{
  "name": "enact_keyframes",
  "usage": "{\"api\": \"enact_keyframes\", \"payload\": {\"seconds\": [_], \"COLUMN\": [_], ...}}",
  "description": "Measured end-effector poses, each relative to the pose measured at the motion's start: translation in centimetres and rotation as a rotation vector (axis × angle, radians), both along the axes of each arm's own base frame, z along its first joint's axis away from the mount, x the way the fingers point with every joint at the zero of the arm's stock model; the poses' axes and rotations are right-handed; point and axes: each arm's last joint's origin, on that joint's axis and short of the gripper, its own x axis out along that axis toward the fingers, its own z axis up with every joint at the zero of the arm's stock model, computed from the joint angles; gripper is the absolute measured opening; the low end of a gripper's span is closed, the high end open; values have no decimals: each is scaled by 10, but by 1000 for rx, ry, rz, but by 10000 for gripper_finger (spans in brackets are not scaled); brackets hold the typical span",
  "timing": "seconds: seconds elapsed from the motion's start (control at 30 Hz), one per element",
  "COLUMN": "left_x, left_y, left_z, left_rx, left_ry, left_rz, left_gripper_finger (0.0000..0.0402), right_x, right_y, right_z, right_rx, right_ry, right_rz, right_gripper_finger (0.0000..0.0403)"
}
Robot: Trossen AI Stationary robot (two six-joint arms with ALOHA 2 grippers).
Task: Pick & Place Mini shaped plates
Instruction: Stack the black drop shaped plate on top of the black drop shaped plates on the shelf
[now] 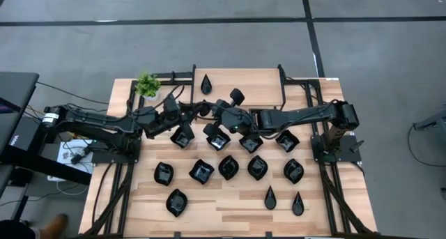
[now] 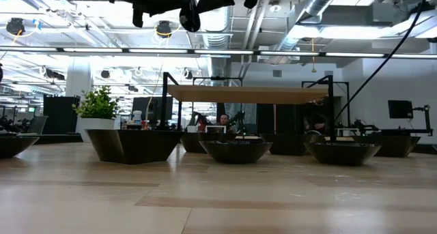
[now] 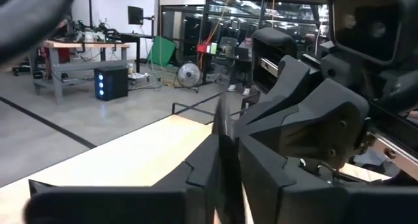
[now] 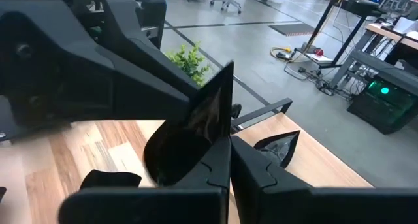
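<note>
step: a mid-air handover, as i judge it; both pincers meet on one mini shaped plate above the far half of the table.
right pincer (image 4: 225,152): fingers closed tight on the lower edge of the held plate (image 4: 189,136), which stands up out of them, tilted.
left pincer (image 3: 219,185): fingers drawn together on the same plate, seen edge-on between them; it looks clamped from the opposite side, facing the right pincer.
doing it well: let only one pincer release, and only once the other's hold is sure; the glossy dish is thin and probably slips easily, so open slowly and draw back straight along the plate's face without twisting it.
risk: if both pull at once the plate may pop out and drop onto the dishes below.
other plates (image 1: 228,167): in loose rows beneath and on the near side of the pincers; narrow teardrop plate (image 4: 277,149) alone beyond them, near the far edge.
potted plant (image 1: 147,83): just beyond the left pincer, at the far corner.
table (image 1: 244,86): pale wood planks, with a dark frame along its edges.
room: grey concrete floor with dark lines, open workshop, ceiling ducts and strip lights, another bench (image 2: 249,94) well behind.
</note>
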Motion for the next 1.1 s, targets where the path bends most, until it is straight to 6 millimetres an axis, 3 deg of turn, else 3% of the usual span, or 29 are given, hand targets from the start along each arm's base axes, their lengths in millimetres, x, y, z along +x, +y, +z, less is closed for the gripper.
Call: {"api": "enact_keyframes", "payload": {"seconds": [0.23, 0.67, 1.1], "left_x": [0, 0, 0], "left_y": [0, 0, -1], "left_z": [0, 1, 0], "left_rx": [-1, -31, -25], "left_ry": [-5, -21, -16], "left_rz": [11, 4, -13], "left_gripper_finger": [9, 4, 4], "right_x": [0, -1, -12], "right_y": [2, 5, 1], "right_z": [0, 1, 12], "right_rx": [-1, -1, 8], "right_ry": [0, -3, 1], "right_rz": [6, 15, 7], "right_gripper_finger": [0, 3, 119]}}
